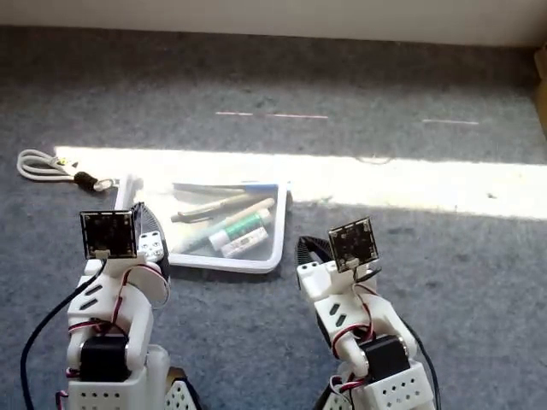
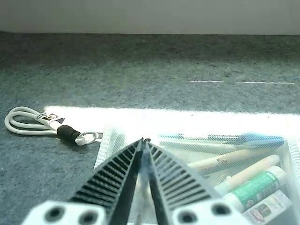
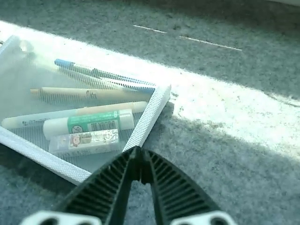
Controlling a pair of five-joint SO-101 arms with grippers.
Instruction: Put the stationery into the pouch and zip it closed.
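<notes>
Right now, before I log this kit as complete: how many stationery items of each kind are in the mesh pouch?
Pens or pencils: 4
Green-labelled tube: 1
Small flat pack: 1
Total: 6, all lying inside the pouch

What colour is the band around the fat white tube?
Green. The tube shows best in the right wrist view.

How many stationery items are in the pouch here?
6, all inside the mesh pouch: a blue pen, a second pen beside it, a beige pen, a long white pen, a green-labelled glue stick, a small flat pack. Others may lie hidden beneath.
</notes>
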